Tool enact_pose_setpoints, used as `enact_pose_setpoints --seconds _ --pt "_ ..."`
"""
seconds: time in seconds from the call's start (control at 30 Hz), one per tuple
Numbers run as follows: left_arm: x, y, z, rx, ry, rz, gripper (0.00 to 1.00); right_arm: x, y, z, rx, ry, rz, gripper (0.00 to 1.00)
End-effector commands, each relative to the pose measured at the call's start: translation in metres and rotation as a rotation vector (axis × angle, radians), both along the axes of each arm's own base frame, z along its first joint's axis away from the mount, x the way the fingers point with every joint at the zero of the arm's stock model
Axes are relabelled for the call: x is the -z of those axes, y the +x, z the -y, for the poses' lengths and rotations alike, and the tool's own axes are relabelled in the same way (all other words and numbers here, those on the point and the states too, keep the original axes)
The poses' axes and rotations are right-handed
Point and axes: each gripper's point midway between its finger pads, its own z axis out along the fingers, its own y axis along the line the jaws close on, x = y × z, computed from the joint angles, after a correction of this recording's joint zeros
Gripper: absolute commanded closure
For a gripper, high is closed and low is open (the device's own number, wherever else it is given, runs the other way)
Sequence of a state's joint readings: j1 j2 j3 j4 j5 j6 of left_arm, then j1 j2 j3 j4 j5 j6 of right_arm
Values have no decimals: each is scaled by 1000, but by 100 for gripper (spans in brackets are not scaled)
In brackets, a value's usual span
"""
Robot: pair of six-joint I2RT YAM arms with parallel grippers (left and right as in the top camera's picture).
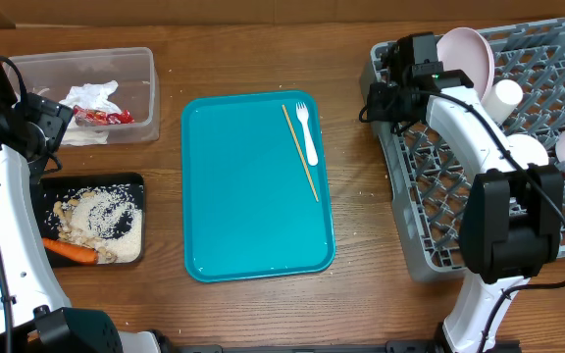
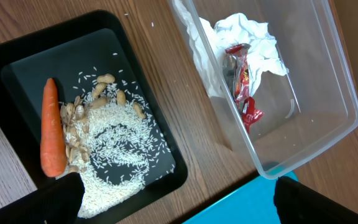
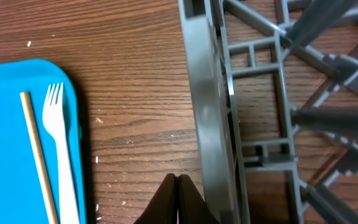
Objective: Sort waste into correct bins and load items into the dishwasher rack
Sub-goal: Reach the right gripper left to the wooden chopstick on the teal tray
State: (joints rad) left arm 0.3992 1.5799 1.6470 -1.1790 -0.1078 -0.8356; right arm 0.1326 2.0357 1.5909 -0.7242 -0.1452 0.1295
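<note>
Black tray (image 2: 17,81) of rice (image 2: 101,121), clear tub (image 2: 319,68) of napkins (image 2: 247,34)

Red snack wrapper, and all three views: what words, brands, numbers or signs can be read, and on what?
Red snack wrapper, in the clear tub: light printing, too blurred to read.
Teal tray, black tray, dishwasher rack: no text visible.

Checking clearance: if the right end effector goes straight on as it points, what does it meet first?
The right end effector would probably meet bare table, right beside the dishwasher rack; depth unclear.
</note>
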Motion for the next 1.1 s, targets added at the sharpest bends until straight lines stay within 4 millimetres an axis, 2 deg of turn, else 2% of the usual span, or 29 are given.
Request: enact_pose_setpoints --seconds 0.0,0.13,0.27,0.33,0.4,0.43,0.47,0.63,0.8,0.9,0.93,1.07 --pt "-1 2 -1 -9 1 6 0 -9 4 12 23 -43 18 96" --pt "-1 2 -1 -9 1 6 0 -23 -1 6 7 -12 9 96" --pt "-1 2 -1 -9 1 6 1 -59 -12 -10 -39 79 37 94" --pt "-1 2 -1 -9 1 6 0 -83 -24 -24 -81 136 54 73" --pt "-1 2 -1 -9 1 6 0 -93 -35 -38 -118 164 50 46" --pt "-1 2 -1 -9 1 6 0 -91 -43 -48 -145 155 30 37" --pt "-1 2 -1 -9 1 6 0 -87 -49 -56 -173 135 16 36" --pt "-1 2 -1 -9 1 6 0 -53 -76 -98 -262 2 -36 35" --pt "-1 2 -1 -9 1 6 0 -17 -97 -122 -234 -103 -78 35" --pt "-1 2 -1 -9 1 6 0 2 -102 -121 -202 -159 -109 35" --pt "-1 2 -1 -9 1 6 0 13 -104 -113 -152 -197 -130 36" --pt "-1 2 -1 -9 1 6 0 32 -111 -109 -141 -216 -183 39"
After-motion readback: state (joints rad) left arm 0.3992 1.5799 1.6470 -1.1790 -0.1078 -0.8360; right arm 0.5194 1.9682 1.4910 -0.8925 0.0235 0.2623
